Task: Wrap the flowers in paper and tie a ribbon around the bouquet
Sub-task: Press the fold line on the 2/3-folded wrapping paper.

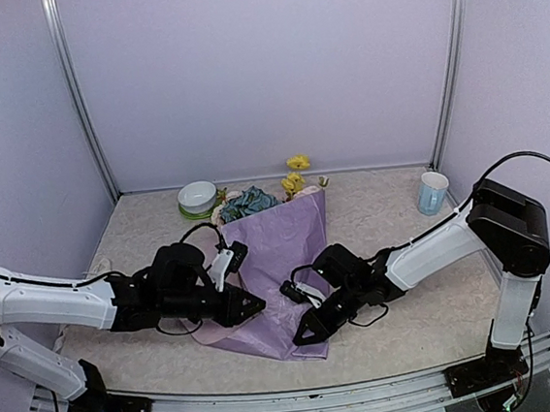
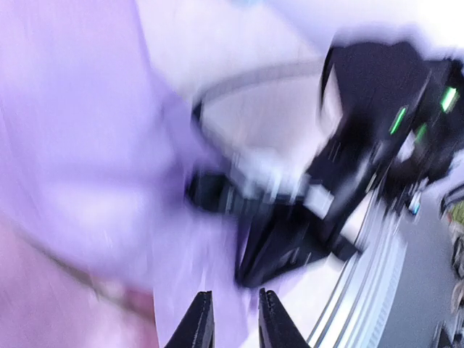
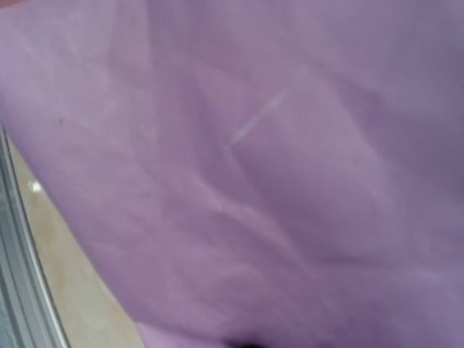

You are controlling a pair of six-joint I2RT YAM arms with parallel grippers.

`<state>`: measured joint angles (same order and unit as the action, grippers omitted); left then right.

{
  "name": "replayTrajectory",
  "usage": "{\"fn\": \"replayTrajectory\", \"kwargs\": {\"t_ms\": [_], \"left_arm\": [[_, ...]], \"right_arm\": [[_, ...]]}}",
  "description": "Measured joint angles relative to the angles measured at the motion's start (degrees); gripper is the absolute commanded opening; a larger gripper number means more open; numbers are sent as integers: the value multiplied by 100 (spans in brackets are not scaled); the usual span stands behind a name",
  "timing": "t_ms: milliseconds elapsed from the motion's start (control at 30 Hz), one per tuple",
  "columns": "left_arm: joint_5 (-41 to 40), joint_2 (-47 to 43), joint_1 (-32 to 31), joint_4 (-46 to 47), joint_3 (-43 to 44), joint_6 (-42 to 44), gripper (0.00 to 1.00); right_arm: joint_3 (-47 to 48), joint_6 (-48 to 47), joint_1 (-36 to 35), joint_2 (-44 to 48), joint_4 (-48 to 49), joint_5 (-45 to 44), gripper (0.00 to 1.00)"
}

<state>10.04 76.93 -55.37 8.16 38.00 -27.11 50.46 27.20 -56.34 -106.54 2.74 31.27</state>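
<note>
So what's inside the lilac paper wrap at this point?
At the far, open end of the paper the flowers stick out, with blue and yellow heads showing. Their stems are covered by the paper, and anything else inside is hidden.

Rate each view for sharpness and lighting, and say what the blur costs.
Top external: sharp, evenly lit, soft shadows only; lilac paper, flowers and bowl read clearly. Left wrist: heavy motion blur; the right arm is a dark smear, only the fingertips of the left gripper are crisp. Right wrist: soft focus, filled by that paper, own fingers unseen.
</note>
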Motion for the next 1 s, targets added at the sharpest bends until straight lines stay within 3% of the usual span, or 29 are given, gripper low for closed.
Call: {"fn": "replayTrajectory", "kwargs": {"t_ms": [233, 367, 467, 667, 1000], "left_arm": [[-254, 754, -758, -914, -168, -219, 18], [-452, 1615, -778, -1095, 282, -238, 14], [-501, 1753, -789, -1121, 409, -409, 13], [-662, 767, -885, -1220, -555, -1327, 12], [-1263, -1073, -619, -2559, -1499, -2922, 22]], "right_arm": [[-166, 372, 0, 2, 337, 37, 8], [-249, 468, 0, 7, 503, 44, 8], [-304, 527, 0, 26, 586, 20, 8], [-321, 549, -2, 37, 621, -4, 8], [-186, 448, -57, 33, 374, -70, 8]]}}
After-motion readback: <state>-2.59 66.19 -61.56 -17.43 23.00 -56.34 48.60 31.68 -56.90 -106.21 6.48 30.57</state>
